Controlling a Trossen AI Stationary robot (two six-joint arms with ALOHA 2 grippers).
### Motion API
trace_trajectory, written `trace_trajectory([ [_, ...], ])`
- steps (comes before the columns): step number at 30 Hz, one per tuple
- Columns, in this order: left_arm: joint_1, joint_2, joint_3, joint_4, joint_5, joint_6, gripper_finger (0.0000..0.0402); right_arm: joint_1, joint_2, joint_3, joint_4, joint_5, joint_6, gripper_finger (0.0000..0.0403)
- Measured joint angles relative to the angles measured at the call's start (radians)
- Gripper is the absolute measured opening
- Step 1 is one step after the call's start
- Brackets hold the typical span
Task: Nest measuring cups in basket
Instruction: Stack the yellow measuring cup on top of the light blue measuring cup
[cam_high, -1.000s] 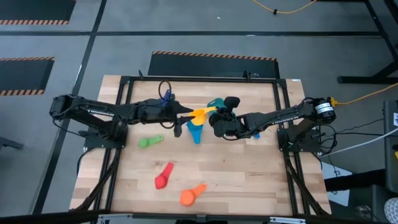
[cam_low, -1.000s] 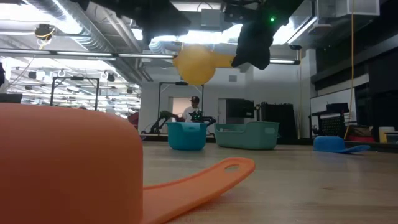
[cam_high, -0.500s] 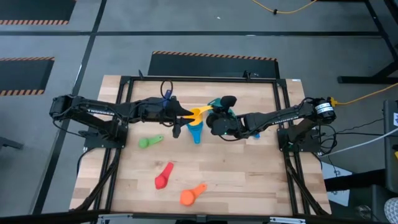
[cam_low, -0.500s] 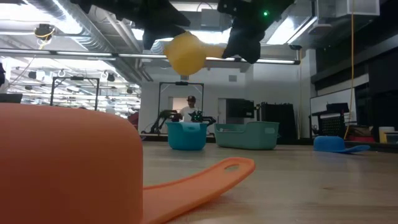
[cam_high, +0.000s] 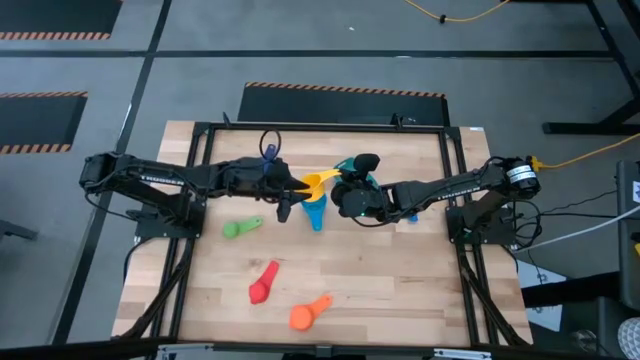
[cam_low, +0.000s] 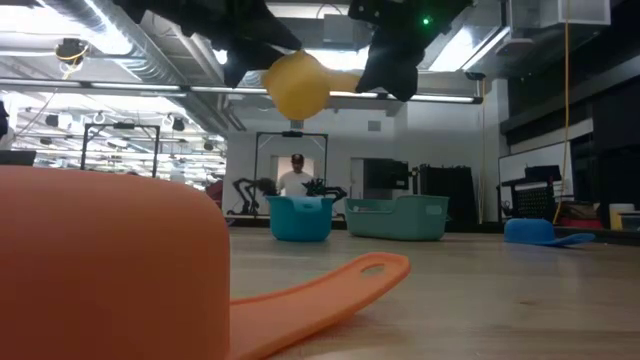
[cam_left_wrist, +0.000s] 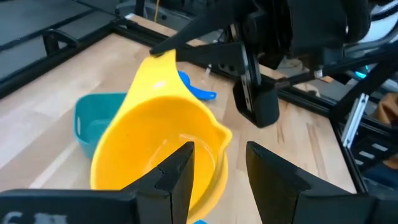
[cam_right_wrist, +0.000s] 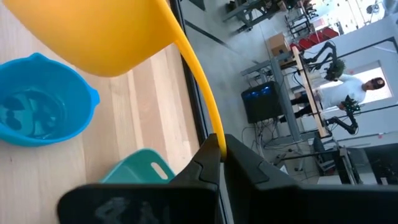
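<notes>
1. The right gripper (cam_high: 340, 186) pinches the yellow cup's (cam_high: 314, 183) handle, holding it high above the table (cam_high: 400, 270).
2. The left gripper (cam_left_wrist: 217, 163), fingers spread, straddles the cup's rim from the opposite side.

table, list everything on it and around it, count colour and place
yellow cup: one, yellow, in the air over mid-table
light blue cup: one, light blue, on the table below the yellow cup
basket: one, teal, beside the light blue cup
dark blue cup: one, dark blue, under the right arm
green cup: one, green, left of centre
red cup: one, red, near side
orange cup: one, orange, near edge
table: one, pale wood
person: one, in the room behind
left gripper: jaws open astride the yellow cup's rim
right gripper: jaws shut on the yellow cup's handle
</notes>
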Motion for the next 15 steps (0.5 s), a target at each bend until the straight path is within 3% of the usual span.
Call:
trace_trajectory([
  [15, -0.001, 0.000, 0.000, -0.003, 0.001, 0.005, 0.0138, 0.000, 0.000, 0.000, 0.022, -0.001, 0.000, 0.0012],
])
